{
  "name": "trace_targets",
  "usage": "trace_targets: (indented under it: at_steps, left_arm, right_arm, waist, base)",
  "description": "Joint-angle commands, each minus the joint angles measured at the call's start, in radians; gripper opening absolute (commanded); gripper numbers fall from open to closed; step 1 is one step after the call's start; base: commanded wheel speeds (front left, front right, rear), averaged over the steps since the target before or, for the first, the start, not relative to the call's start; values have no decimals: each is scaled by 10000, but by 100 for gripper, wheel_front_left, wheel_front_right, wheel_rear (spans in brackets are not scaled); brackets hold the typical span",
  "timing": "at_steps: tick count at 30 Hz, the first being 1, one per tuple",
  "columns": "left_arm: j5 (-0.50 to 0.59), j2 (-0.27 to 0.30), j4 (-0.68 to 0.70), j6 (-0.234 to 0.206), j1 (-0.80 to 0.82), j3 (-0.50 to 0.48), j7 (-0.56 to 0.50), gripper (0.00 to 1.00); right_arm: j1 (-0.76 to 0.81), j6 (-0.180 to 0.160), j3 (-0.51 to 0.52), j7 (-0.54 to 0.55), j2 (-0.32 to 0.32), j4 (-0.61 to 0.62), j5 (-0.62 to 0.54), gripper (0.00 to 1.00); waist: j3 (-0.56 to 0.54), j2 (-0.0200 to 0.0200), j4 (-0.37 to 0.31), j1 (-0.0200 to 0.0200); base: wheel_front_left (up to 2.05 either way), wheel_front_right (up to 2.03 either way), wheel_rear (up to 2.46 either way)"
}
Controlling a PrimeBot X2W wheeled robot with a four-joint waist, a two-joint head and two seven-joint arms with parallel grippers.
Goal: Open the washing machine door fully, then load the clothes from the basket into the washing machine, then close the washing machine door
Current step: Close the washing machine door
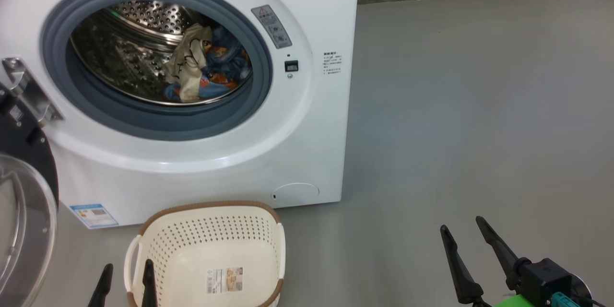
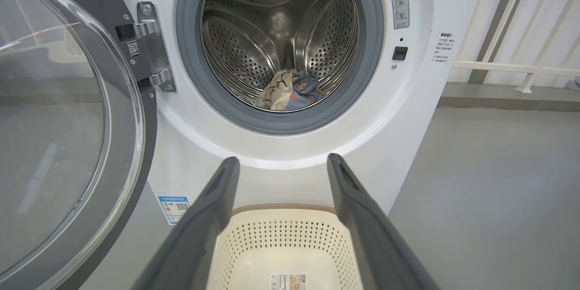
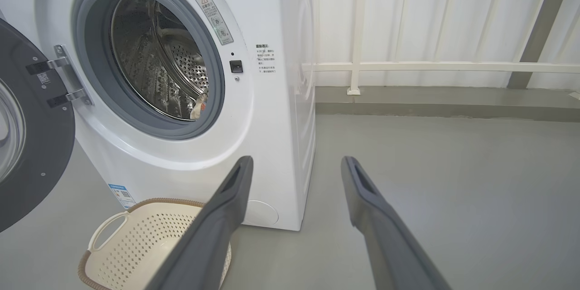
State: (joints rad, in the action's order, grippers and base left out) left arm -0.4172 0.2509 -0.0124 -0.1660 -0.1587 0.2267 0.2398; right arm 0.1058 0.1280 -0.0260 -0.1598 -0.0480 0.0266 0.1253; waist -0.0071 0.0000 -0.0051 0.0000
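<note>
The washing machine door [image 1: 21, 211] stands swung wide open at the lower left of the head view. Its black rim and clear glass bowl hang from the steel hinge [image 1: 29, 91] on the left side of the washing machine [image 1: 307, 120], whose white front takes up the upper left of the frame. The clothes [image 1: 201, 64] lie heaped in the lower right of the drum, a cream piece draped over light blue ones with orange prints. The basket [image 1: 211, 230] sits on the grey floor [image 1: 455, 105] just in front of the machine, bottom centre-left, a paper sticker [image 1: 224, 279] showing on its bare bottom. The left hand [image 1: 128, 268] rises from the bottom edge at the basket's left rim, fingers spread, pointing up the frame toward the machine. The right hand [image 1: 461, 224] hovers at the lower right over bare floor, well apart from the basket, its fingers spread and slanting up and leftward.
</note>
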Motion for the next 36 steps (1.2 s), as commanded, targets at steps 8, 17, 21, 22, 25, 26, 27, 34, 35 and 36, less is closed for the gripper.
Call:
trace_targets:
  at_steps: [8, 17, 21, 22, 25, 26, 27, 34, 35, 36]
  left_arm:
    - [29, 223, 135, -29, 457, -303, 142, 100]
    - [75, 265, 134, -7, 476, -320, 171, 100]
    - [84, 278, 146, 26, 482, -319, 181, 100]
    - [85, 281, 145, 36, 485, -317, 182, 100]
    - [88, 289, 134, 60, 499, -307, 187, 100]
    - [90, 290, 130, 68, 504, -303, 189, 100]
    - [91, 293, 125, 74, 509, -299, 190, 100]
    - [110, 311, 105, 94, 528, -267, 197, 100]
    - [115, 316, 111, 102, 538, -253, 198, 100]
    - [119, 318, 114, 110, 551, -241, 199, 100]
  right_arm:
    - [-150, 27, -229, -37, -38, 262, -38, 100]
    - [-173, 27, -250, -49, -34, 214, -10, 100]
    - [-189, 27, -243, -53, -32, 202, -15, 100]
    - [-193, 27, -240, -55, -32, 198, -16, 100]
    - [-196, 27, -229, -60, -31, 182, -14, 100]
    - [-196, 27, -226, -63, -30, 177, -13, 100]
    - [-196, 27, -225, -63, -30, 172, -13, 100]
    - [-175, 27, -202, -88, -28, 161, -7, 100]
    - [-167, 27, -195, -95, -27, 161, -12, 100]
    - [-165, 27, -186, -99, -27, 165, -14, 100]
  waist:
    - [17, 0, 87, 0]
    - [38, 0, 115, 0]
    - [50, 0, 107, 0]
    - [52, 0, 107, 0]
    - [54, 0, 113, 0]
    - [53, 0, 116, 0]
    - [52, 0, 119, 0]
    - [52, 0, 208, 0]
    - [69, 0, 269, 0]
    - [82, 0, 318, 0]
  base:
    - [-154, 154, 0]
    - [-53, 53, 0]
    - [0, 0, 0]
    - [0, 0, 0]
    - [0, 0, 0]
    - [0, 0, 0]
    - [0, 0, 0]
    - [0, 0, 0]
    - [0, 0, 0]
    - [0, 0, 0]
